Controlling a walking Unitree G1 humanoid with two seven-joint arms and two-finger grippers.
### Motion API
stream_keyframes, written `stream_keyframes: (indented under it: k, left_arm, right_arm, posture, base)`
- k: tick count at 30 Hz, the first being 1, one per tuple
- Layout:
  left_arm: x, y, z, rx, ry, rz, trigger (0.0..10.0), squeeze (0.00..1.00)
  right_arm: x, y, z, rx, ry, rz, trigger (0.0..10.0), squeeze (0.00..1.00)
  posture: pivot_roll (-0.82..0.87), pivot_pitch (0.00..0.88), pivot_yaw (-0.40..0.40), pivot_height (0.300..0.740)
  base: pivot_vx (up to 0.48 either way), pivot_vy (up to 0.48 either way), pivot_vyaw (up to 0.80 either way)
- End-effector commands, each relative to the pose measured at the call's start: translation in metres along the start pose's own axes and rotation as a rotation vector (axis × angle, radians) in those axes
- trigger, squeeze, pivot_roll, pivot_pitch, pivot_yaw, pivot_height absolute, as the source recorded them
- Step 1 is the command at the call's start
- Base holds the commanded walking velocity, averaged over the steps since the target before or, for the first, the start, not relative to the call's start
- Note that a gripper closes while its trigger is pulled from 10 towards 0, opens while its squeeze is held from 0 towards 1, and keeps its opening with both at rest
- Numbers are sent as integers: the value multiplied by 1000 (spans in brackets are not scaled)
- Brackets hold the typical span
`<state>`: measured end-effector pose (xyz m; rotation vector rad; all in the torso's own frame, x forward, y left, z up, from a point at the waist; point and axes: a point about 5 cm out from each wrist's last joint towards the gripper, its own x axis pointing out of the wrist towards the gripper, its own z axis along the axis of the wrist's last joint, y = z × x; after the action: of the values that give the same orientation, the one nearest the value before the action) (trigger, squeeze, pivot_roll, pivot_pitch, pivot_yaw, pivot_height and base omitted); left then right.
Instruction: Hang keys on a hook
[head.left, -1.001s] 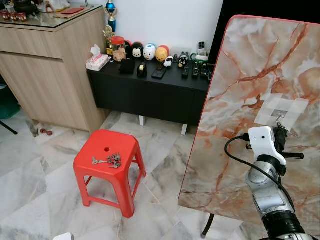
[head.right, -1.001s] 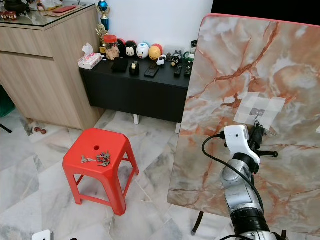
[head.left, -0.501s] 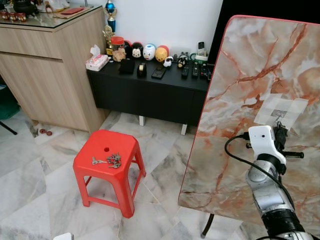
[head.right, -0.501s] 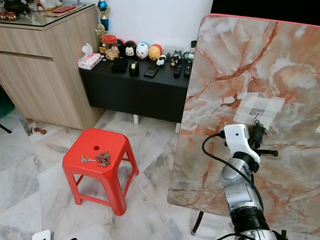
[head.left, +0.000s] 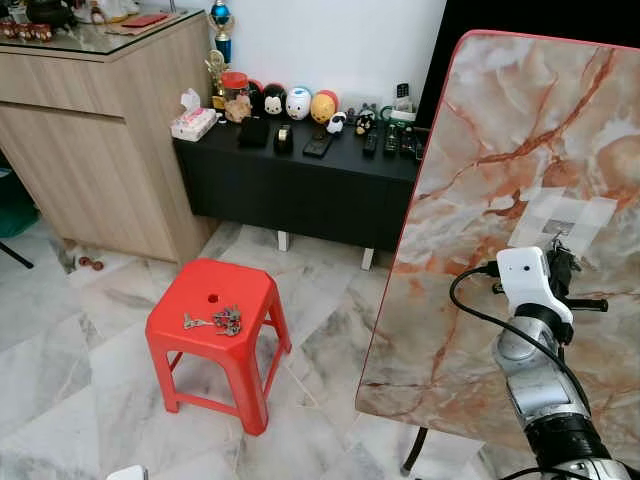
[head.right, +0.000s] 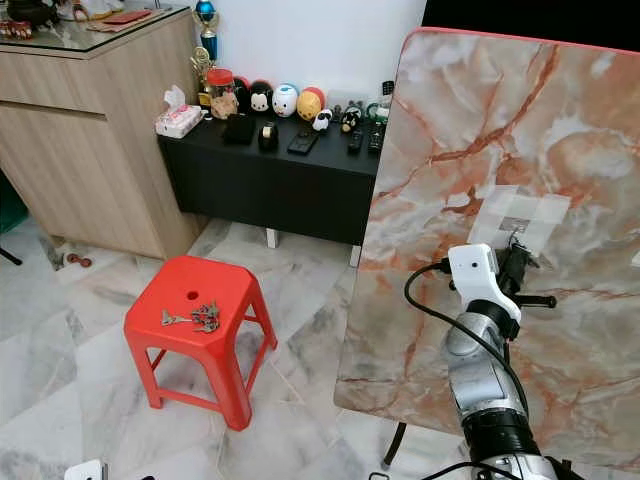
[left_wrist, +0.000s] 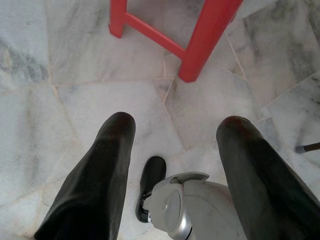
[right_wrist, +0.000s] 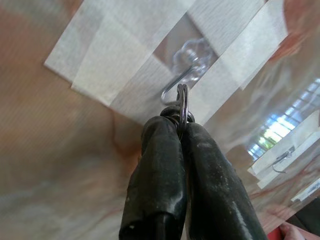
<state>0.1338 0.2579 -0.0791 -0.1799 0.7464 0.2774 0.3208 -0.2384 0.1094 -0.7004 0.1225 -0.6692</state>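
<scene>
- The right gripper (right_wrist: 181, 131) is raised against a marble board (head.left: 520, 130), its two black fingers (right_wrist: 155, 175) pinched closed on a key ring (right_wrist: 183, 102).
- The ring sits at the fingertips, just under the tip of a metal hook (right_wrist: 175, 85) taped to the board.
- Well off to that gripper's left and lower, a bunch of keys (head.left: 218, 321) lies on a red stool (head.left: 190, 345).
- The left gripper (left_wrist: 172, 135) hangs spread apart above the tiled floor (left_wrist: 60, 115), near the stool's legs.
</scene>
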Motion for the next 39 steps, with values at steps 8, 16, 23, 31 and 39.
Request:
stream_keyframes:
  k: [8,16,23,31,39]
  left_arm:
    - [-1,-2,-5,-23,21,-3,10000,0]
    - [-1,-3,-5,-23,21,0,10000,0]
    - [0,-3,-5,-30,21,0,10000,0]
    - [-1,-3,-5,-31,22,0,10000,0]
    - [-1,-2,-5,-27,26,-5,10000,0]
  right_arm:
    - [5,-1,-2,-14,19,29,10000,0]
    - [5,1,-1,45,23,38,10000,443]
    - [6,1,1,68,18,44,10000,1000]
    - [-6,-5,-17,51,10,89,10000,1000]
    - [-29,1,-53,170,149,227,10000,890]
  posture:
    - [167,0,-89,740]
    - [168,0,-90,740]
    - [167,0,-92,740]
    - [165,0,-93,740]
    - [159,0,-93,740]
  base:
    - [0,0,0]
    - [0,0,0]
    - [0,0,0]
    - [0,0,0]
    - [0,0,0]
